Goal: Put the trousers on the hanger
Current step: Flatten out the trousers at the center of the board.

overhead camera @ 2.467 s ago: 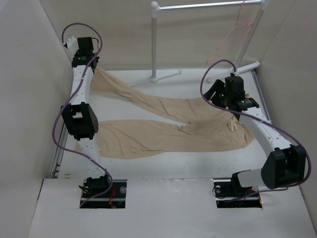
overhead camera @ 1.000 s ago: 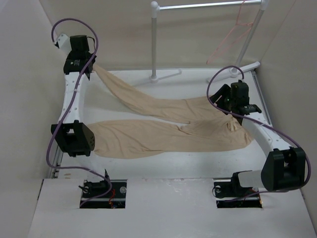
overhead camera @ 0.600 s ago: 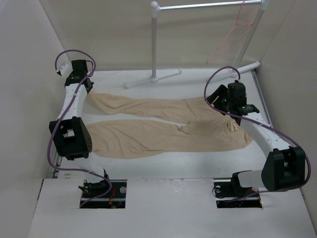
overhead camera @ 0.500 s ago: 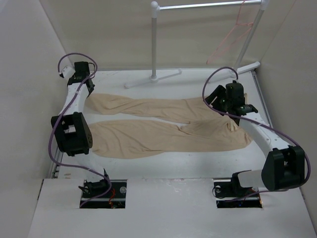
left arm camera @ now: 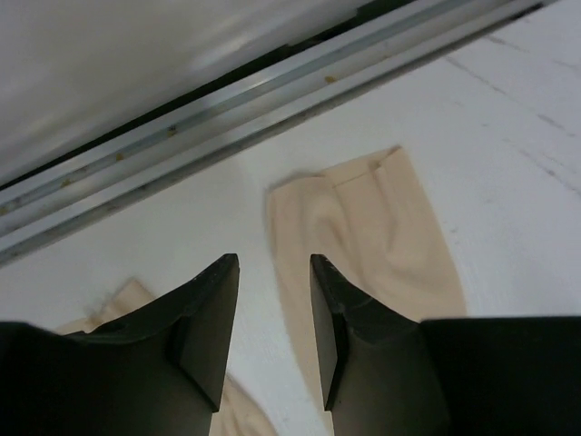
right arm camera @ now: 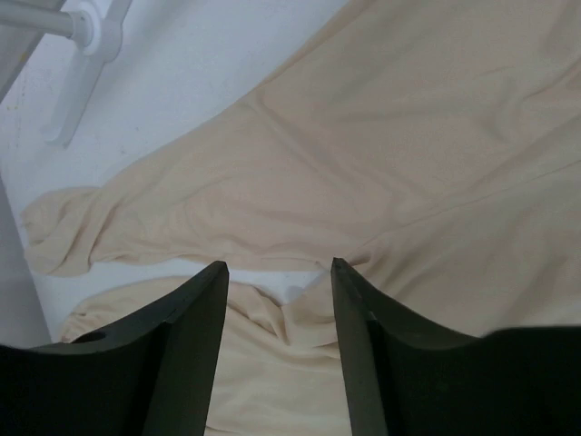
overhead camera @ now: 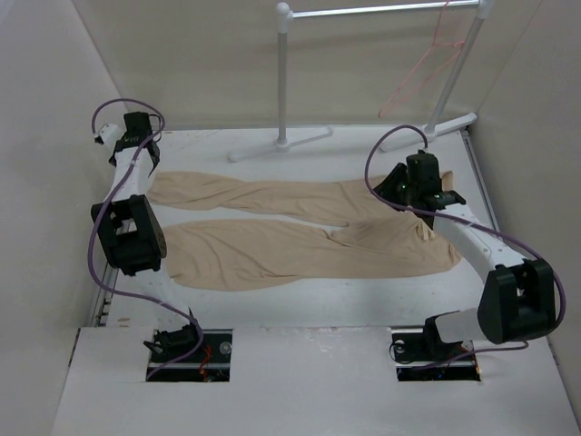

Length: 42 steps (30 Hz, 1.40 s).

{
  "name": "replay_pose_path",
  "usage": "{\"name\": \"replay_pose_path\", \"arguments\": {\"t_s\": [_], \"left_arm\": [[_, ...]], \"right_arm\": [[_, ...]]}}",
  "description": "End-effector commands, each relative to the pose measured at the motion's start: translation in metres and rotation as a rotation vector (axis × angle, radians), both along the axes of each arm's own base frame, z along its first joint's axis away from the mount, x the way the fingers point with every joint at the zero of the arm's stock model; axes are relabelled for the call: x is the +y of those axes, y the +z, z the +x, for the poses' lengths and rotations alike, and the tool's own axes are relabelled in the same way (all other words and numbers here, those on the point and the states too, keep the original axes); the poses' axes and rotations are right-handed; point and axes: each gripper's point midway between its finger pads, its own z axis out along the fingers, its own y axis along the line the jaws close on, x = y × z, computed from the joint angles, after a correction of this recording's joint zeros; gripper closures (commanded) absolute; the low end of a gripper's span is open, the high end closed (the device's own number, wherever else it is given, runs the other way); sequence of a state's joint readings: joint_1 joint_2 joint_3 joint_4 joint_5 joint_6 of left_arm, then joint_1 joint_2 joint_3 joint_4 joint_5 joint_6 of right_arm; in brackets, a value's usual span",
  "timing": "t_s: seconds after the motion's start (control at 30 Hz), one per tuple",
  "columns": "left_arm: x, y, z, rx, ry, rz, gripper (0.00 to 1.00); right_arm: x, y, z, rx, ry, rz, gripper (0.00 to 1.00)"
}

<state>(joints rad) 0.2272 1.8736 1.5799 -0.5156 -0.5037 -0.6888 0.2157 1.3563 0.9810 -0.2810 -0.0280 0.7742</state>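
The beige trousers lie flat on the white table, both legs pointing left and the waist at the right. My left gripper hovers at the far left, just above the far leg's cuff. Its jaws stand open with nothing between them. Over the crotch of the trousers my right gripper hangs open, with cloth below it but none pinched. The pinkish-red wire hanger hangs from the rack bar at the back right, away from both grippers.
A white tube garment rack stands at the back, its feet on the table; one foot shows in the right wrist view. A metal rail runs along the table's left edge. Plain walls close in the left, right and back.
My left gripper brought the lifted far leg down flat onto the table, let it go and opened. The right gripper shifted slightly left and its jaws narrowed a little.
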Motion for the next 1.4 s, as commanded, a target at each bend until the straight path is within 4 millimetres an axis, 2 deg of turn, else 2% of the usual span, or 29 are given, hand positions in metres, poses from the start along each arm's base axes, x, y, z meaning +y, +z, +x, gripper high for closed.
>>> {"name": "replay_pose_path", "arguments": {"t_s": [0.0,0.03,0.07,0.17,0.33,0.47,0.6,0.7,0.8,0.83,0.9,1.0,1.07,1.13,1.23,1.37], "left_arm": [[-0.02,-0.006,0.048,-0.04,-0.118,-0.067,0.65],[-0.024,-0.019,0.06,-0.039,-0.133,-0.107,0.65],[-0.026,-0.026,0.067,-0.042,-0.141,-0.127,0.65],[-0.021,-0.045,0.089,-0.055,-0.13,-0.181,0.66],[-0.009,-0.068,0.109,-0.059,-0.087,-0.225,0.66],[-0.006,-0.087,0.111,-0.034,-0.067,-0.243,0.66],[-0.005,-0.105,0.11,-0.01,-0.057,-0.25,0.68],[-0.008,-0.118,0.109,0.004,-0.057,-0.273,0.84],[-0.011,-0.115,0.11,-0.008,-0.058,-0.284,0.94],[-0.01,-0.108,0.111,-0.02,-0.058,-0.275,0.97],[-0.008,-0.081,0.115,-0.078,-0.059,-0.251,0.99],[-0.015,-0.022,0.119,-0.188,-0.073,-0.187,1.0],[-0.029,0.022,0.118,-0.275,-0.099,-0.143,1.0],[-0.041,0.058,0.11,-0.342,-0.118,-0.111,1.0],[-0.057,0.1,0.092,-0.417,-0.138,-0.078,1.0],[-0.071,0.139,0.065,-0.48,-0.148,-0.039,1.0]], "right_arm": [[0.004,0.003,0.013,-0.015,0.015,0.009,0.61],[0.005,0.001,0.014,-0.009,0.018,0.009,0.73],[0.005,0.001,0.014,-0.006,0.023,0.008,0.77],[0.009,-0.005,0.013,0.016,0.034,0.004,0.8],[0.01,-0.008,0.013,0.027,0.037,0.001,0.72],[0.009,-0.008,0.012,0.033,0.039,-0.002,0.64],[0.008,-0.004,0.012,0.031,0.033,-0.007,0.6],[0.006,0.001,0.013,0.025,0.025,-0.013,0.58],[0.005,0.012,0.015,0.001,0.022,-0.016,0.56],[0.003,0.015,0.017,-0.008,0.018,-0.018,0.55],[0.001,0.019,0.019,-0.018,0.015,-0.021,0.54],[-0.001,0.023,0.02,-0.03,0.008,-0.027,0.52],[-0.001,0.025,0.018,-0.037,0.008,-0.025,0.5],[-0.002,0.025,0.015,-0.042,0.008,-0.024,0.49],[-0.003,0.025,0.009,-0.051,0.011,-0.022,0.48],[-0.005,0.026,0.004,-0.063,0.011,-0.018,0.48]]}}
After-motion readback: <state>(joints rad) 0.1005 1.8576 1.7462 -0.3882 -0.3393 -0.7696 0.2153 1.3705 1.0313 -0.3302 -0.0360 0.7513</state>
